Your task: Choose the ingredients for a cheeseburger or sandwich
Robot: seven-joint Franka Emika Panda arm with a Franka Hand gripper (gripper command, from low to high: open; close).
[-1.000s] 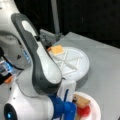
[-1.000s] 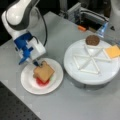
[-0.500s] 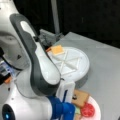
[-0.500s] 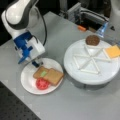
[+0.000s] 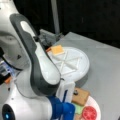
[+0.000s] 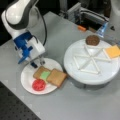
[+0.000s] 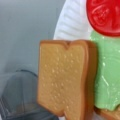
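Note:
In a front view my gripper point(image 6: 37, 63) hangs open and holds nothing, just above the upper left rim of the white plate point(image 6: 27, 82). On that plate lies the sandwich: a bread slice point(image 6: 38, 72) under green lettuce point(image 6: 45, 74), a second bread slice point(image 6: 57, 78) beside it, and a red tomato disc point(image 6: 38, 85) in front. The wrist view looks down at a slant on a bread slice point(image 7: 65, 80), the lettuce point(image 7: 106, 75) and the tomato point(image 7: 105, 15). The dark patty point(image 6: 92, 40) and yellow cheese point(image 6: 113, 51) lie on the round divided tray point(image 6: 82, 75).
My own arm point(image 5: 37, 75) fills the left half of a front view and covers part of the plate point(image 5: 96, 101); the cheese point(image 5: 57, 50) and tray point(image 5: 75, 62) show behind it. Grey equipment point(image 6: 87, 15) and a small orange piece point(image 6: 81, 28) sit at the table's far edge.
One second ago the gripper was low beside a stacked sandwich. The top bread slice now lies beside the lettuce, and the gripper has opened at the plate's rim.

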